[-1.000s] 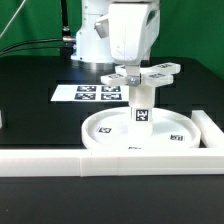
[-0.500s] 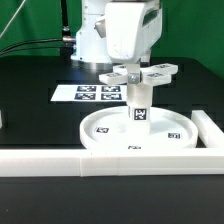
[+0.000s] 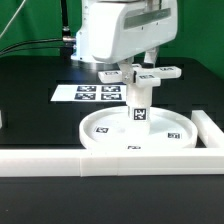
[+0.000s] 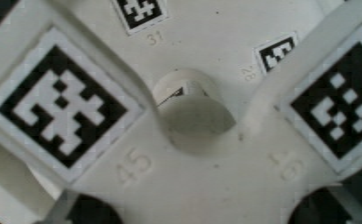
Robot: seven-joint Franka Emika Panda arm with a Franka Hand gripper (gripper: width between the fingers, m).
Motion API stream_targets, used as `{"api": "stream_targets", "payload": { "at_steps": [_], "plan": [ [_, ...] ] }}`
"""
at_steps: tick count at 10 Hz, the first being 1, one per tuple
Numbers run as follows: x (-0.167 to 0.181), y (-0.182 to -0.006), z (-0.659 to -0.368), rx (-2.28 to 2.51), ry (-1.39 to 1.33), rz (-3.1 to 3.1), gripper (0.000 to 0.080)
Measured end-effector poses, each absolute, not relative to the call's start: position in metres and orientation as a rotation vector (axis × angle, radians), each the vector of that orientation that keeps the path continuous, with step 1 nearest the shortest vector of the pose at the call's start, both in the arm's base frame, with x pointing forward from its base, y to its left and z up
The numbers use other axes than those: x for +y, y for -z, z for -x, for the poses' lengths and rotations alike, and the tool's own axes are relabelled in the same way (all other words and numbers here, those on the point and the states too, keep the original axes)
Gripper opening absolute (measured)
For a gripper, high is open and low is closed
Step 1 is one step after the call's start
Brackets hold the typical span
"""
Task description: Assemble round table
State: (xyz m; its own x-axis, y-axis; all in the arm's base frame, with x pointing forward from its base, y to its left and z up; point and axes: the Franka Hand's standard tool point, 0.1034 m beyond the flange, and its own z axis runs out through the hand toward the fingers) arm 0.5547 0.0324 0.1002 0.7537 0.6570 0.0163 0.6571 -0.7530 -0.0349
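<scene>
Black worktop (image 3: 30, 110), with white border bars (image 3: 60, 163) along the side of the disc nearest the exterior camera and the marker board (image 3: 88, 93) behind the disc. Landmark is the disc (image 3: 136, 133): big rimmed round plate lying flat, hard against the bars, tags visible inside its rim. The leg (image 3: 139, 103) stands upright at the disc's centre, one tag on its side. The base (image 3: 140, 74) sits on top of the leg, cross arms level, tags on the arm tops; the wrist view shows the base (image 4: 181, 120) from straight above, hub at the bottom centre and two big tags on the arms either side. The gripper (image 3: 130, 62) is directly above the hub, with its fingers closed on the base. My read: the stack is nearly done and the step is seating or screwing the base onto the leg. To do it well: keep the wrist axis on the hub, stay vertical, turn without side load so the leg doesn't tip in the disc, and use the bars to stop the disc sliding. Risk: cross-threading if tilted.
</scene>
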Motion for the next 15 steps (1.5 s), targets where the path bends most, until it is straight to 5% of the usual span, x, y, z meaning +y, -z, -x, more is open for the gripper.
{"api": "stream_targets", "payload": {
  "at_steps": [15],
  "plan": [
    [0.0397, -0.0977, -0.5558, 0.980, 0.014, 2.862, 0.0445]
  ]
}}
